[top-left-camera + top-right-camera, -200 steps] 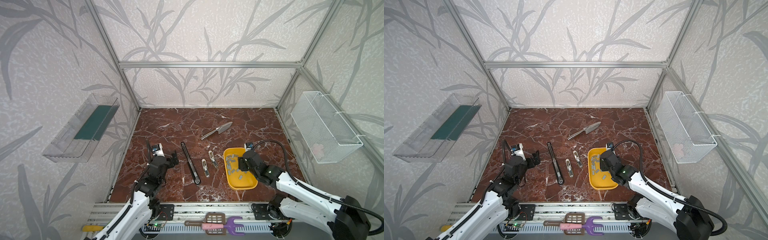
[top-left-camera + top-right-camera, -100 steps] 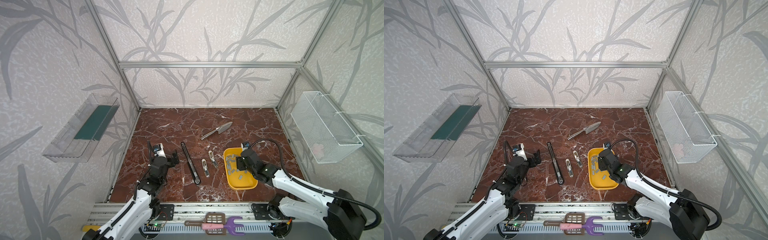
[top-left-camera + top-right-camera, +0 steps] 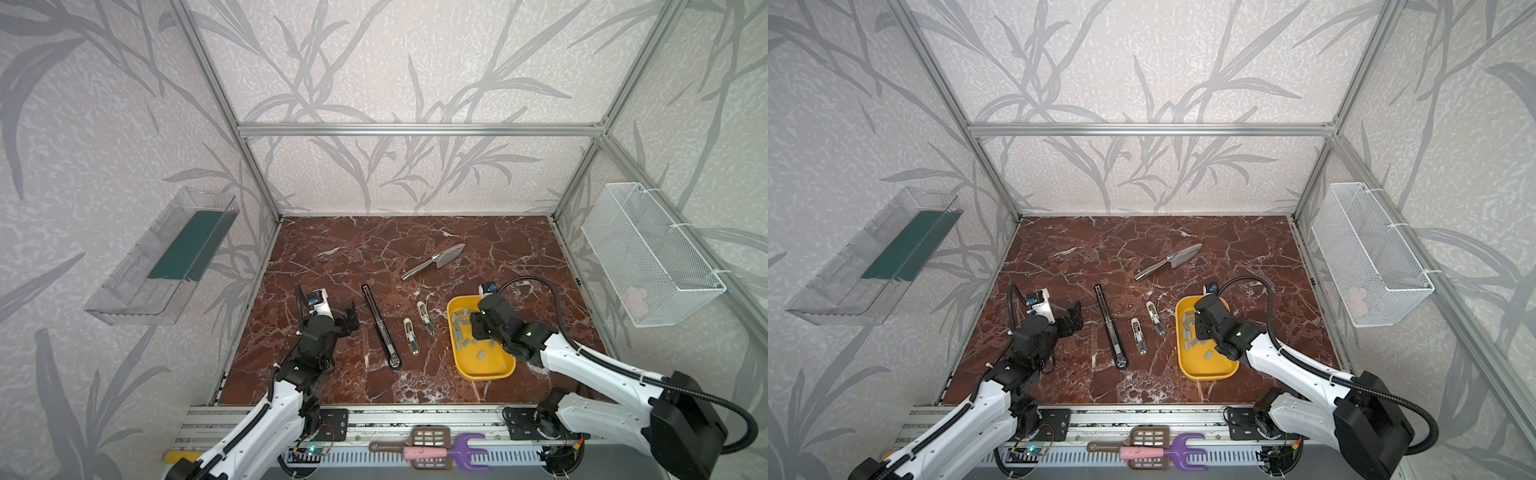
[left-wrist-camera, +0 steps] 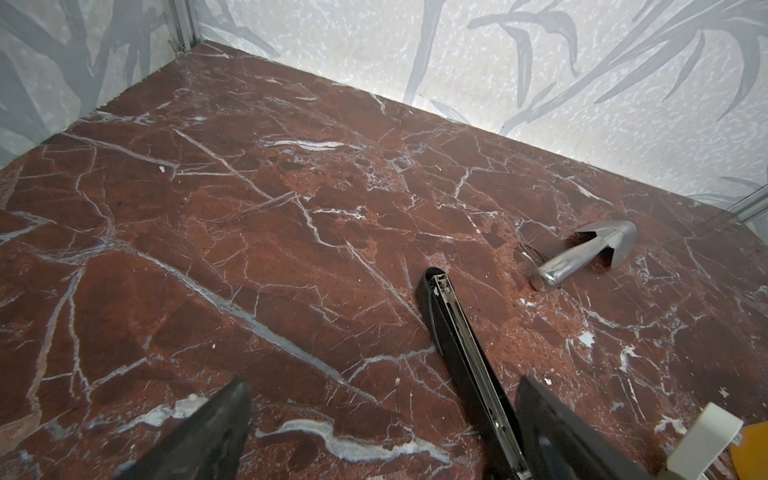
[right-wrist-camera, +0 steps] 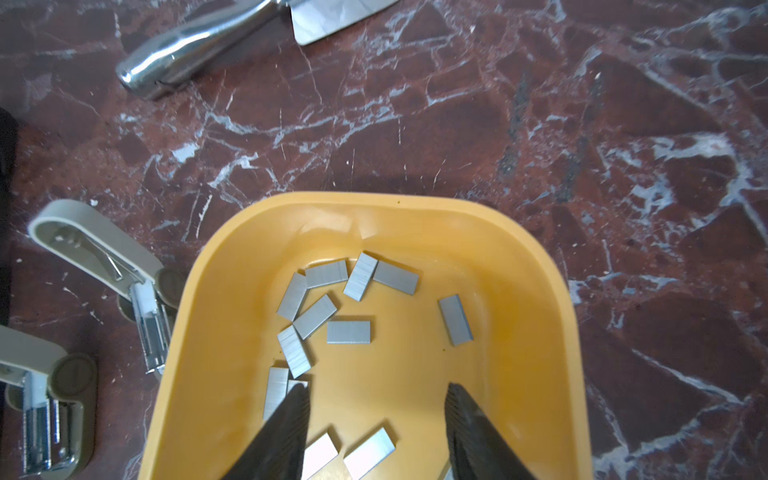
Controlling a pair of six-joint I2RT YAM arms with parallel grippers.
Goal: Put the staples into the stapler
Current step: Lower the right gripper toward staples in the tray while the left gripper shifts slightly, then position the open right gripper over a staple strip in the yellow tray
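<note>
Twelve or more staples (image 5: 348, 331) lie loose in the yellow tray (image 5: 540, 299), on the right of the table (image 3: 332, 257) in both top views. The right gripper (image 5: 378, 388) hangs low over the tray. Its jaws are apart, and two strips lie flat between them, neither one clamped. Two beige staplers (image 3: 409, 336) lie swung open just left of the tray, and a long black stapler (image 3: 380, 324) lies open farther left. The left gripper (image 4: 384, 384) hovers just left of the black stapler, jaws wide apart, holding nothing. A trowel (image 3: 436, 259) lies farther back.
</note>
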